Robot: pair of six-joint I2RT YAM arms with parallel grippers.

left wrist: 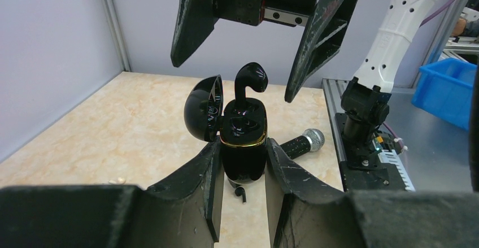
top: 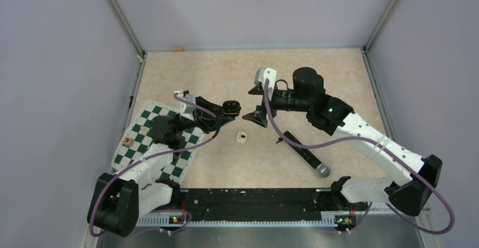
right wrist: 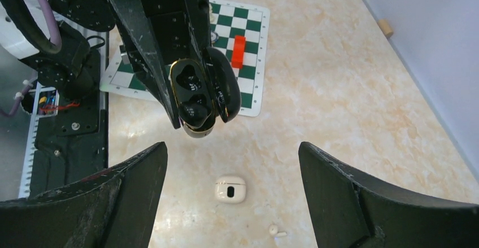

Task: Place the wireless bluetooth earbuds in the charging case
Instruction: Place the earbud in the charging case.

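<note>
Clamping the open charging case point(left wrist: 244, 160) above the table's middle, the left gripper point(left wrist: 243, 145) offers it; one dark earbud point(left wrist: 249, 83) stands in its slot, apparently half-seated, with the right gripper point(right wrist: 233, 146) spread wide above. A second earbud point(left wrist: 241, 194) lies loose beneath.

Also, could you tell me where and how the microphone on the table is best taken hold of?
Probably around the middle of the handle of the microphone, coming straight down from above and closing across its width. It lies flat, and the black handle is long and slim. The rounded silver head would likely slip.
</note>
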